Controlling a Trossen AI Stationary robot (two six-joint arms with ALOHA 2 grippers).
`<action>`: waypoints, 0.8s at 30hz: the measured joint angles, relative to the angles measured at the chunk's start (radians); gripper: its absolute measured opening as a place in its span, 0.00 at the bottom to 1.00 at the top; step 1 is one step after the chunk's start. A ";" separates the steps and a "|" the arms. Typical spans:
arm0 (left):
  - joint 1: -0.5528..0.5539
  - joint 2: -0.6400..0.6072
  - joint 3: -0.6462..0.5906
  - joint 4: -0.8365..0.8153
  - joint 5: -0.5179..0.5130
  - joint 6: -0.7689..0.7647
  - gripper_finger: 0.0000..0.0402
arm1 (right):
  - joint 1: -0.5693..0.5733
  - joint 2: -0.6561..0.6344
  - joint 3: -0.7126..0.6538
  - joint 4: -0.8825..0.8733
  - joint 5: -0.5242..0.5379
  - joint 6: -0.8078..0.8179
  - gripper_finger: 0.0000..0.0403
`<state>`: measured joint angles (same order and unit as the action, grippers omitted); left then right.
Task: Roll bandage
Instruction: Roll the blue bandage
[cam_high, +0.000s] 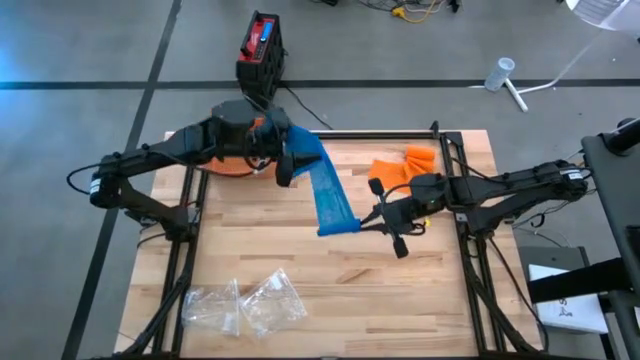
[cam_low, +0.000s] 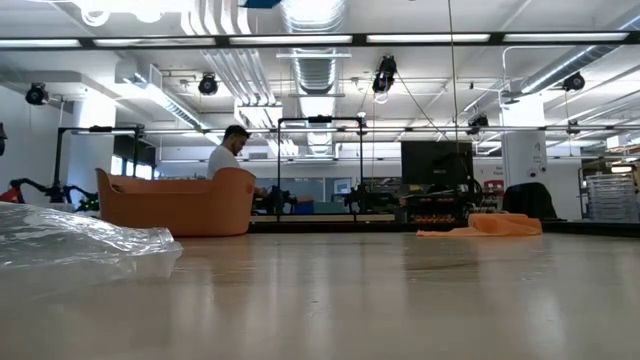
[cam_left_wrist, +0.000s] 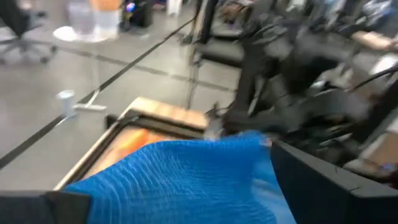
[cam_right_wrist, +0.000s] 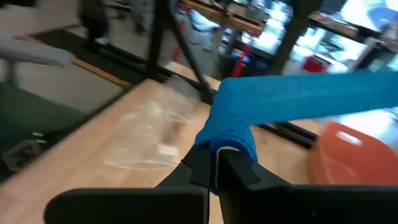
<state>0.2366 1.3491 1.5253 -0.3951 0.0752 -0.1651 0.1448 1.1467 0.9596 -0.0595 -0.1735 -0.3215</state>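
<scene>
So, high view: the blue bandage (cam_high: 327, 187) hangs stretched over mid-desk (cam_high: 330, 310), long axis diagonal from upper left to lower right, left end effector (cam_high: 292, 160) part open at its top end, right end effector (cam_high: 372, 222) pinching the bottom. Left wrist view: wide ribbed cloth. Right wrist view: bunched end between closed fingers (cam_right_wrist: 239, 174). Nothing's rolled yet, I'd say.

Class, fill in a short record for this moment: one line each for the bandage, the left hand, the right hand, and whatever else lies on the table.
Bandage: blue bandage, stretched in the air between both hands
Left hand: left hand part open at the bandage's far end
Right hand: right hand shut on its near end
Other items: orange cloth, orange basket, clear plastic bags
Surface: wooden table
</scene>
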 joint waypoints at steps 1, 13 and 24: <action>0.006 0.000 -0.008 -0.012 0.005 0.009 0.70 | 0.008 0.001 0.010 -0.002 -0.024 0.006 0.01; -0.057 0.044 -0.334 0.368 0.482 -0.043 0.72 | 0.031 0.001 0.109 0.013 -0.294 0.057 0.01; -0.070 -0.101 -0.457 0.336 0.440 0.163 0.78 | 0.031 -0.044 0.129 0.006 -0.339 0.083 0.01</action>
<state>0.1661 1.2483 1.0686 -0.0595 0.5153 -0.0018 0.1761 1.1030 1.0885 -0.0536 -0.5129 -0.2382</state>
